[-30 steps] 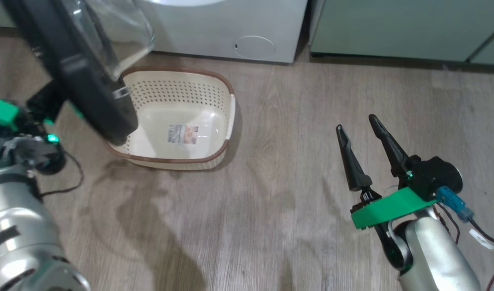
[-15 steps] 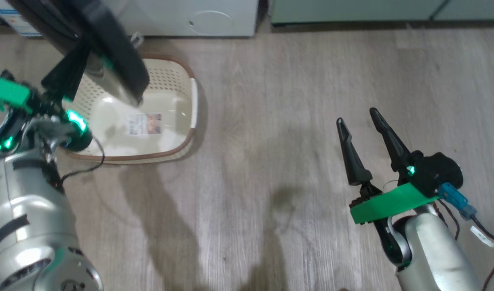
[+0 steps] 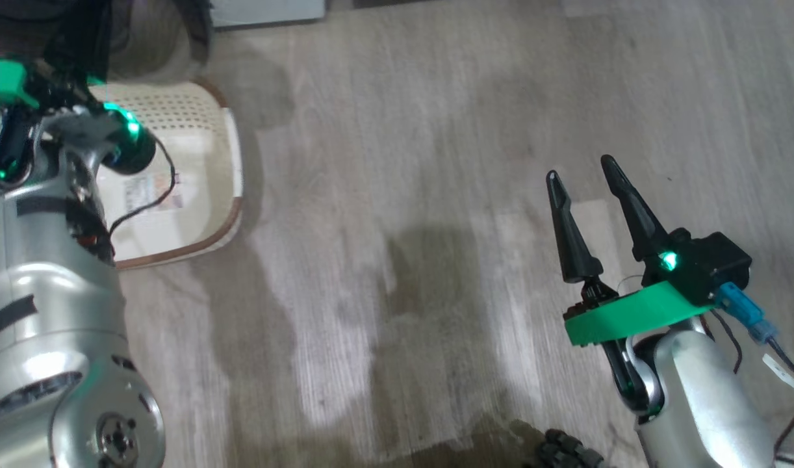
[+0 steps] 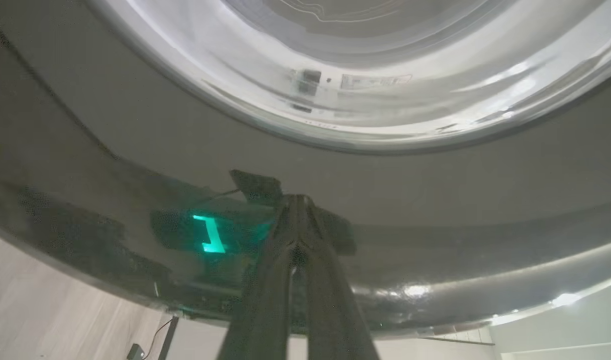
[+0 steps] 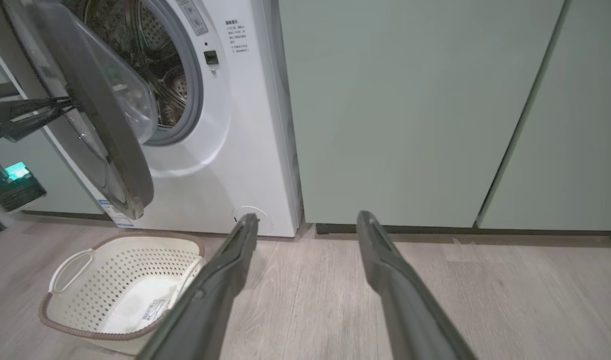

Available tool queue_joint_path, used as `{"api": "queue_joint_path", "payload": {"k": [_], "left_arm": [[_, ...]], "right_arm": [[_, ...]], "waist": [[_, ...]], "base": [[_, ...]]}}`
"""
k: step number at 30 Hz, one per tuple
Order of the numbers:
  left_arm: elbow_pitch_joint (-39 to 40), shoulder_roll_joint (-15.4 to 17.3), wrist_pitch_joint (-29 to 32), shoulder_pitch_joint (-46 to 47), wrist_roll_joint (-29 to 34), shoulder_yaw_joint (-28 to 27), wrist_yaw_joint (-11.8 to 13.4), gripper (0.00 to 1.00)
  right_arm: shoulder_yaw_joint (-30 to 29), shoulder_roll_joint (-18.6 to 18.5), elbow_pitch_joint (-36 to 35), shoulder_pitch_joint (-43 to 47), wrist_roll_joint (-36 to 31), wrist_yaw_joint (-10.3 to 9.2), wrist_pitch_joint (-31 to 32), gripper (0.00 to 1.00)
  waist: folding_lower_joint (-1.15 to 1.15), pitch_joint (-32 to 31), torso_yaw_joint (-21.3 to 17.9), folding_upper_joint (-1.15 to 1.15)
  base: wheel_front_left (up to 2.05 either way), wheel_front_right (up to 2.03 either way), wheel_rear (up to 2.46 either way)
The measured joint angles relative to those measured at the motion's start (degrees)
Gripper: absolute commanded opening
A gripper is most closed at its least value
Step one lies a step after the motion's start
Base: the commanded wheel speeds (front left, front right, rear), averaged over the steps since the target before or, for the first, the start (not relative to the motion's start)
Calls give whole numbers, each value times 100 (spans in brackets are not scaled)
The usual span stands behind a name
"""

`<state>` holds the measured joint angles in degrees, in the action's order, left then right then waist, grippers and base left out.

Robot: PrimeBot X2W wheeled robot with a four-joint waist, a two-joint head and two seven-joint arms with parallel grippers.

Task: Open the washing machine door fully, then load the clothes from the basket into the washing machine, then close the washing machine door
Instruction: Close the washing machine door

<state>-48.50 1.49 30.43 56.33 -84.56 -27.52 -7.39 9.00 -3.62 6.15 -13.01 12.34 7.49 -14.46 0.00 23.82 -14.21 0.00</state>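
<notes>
The washing machine (image 5: pixel 245 125) stands with its door (image 5: pixel 110 145) swung partly open, and the steel drum (image 5: pixel 150 65) shows behind it. My left gripper (image 4: pixel 296 200) is shut, its tips against the glossy black rim of the door (image 4: pixel 435 190) below the glass dome. From the right wrist view, the left gripper (image 5: pixel 60 106) meets the door's outer face. The basket (image 5: pixel 135 260) sits on the floor under the door with only a sticker on its floor. The clothes are out of view. My right gripper (image 3: pixel 580 168) hangs open over bare floor, far right of the basket (image 3: pixel 202 130).
Pale green cabinets (image 5: pixel 410 110) stand right of the machine. Wood-look floor (image 3: pixel 403 195) spreads between the basket and my right arm. A dark part of my base (image 3: pixel 566 452) shows at the bottom edge.
The head camera has swung, so the basket and machine have slid toward the upper left of the picture. My left arm stays at the door. The right gripper stays open.
</notes>
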Motion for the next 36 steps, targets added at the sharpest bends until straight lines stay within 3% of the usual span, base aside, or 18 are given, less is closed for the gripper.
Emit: {"api": "queue_joint_path", "payload": {"k": [11, 20, 31, 36], "left_arm": [[-291, -2, -1049, 566, -368, 372, 0, 0], [-461, -2, -1831, 954, -490, 524, 0, 0], [-469, -3, -1982, 995, -624, 800, 0, 0], [-272, -2, -1733, 408, -745, 914, 0, 0]], "right_arm": [[31, 37, -33, -52, 235, 0, 0, 100], [68, 38, -35, -52, 292, 0, 0, 100], [76, 41, -23, -51, 293, 0, 0, 100], [45, 43, 31, -40, 291, 0, 0, 100]], "waist": [[0, 207, -558, 0], [0, 251, -785, 0], [0, 141, -807, 0], [0, -117, -743, 0]], "base": [[0, 0, 0], [0, 0, 0], [0, 0, 0], [0, 0, 0]]}}
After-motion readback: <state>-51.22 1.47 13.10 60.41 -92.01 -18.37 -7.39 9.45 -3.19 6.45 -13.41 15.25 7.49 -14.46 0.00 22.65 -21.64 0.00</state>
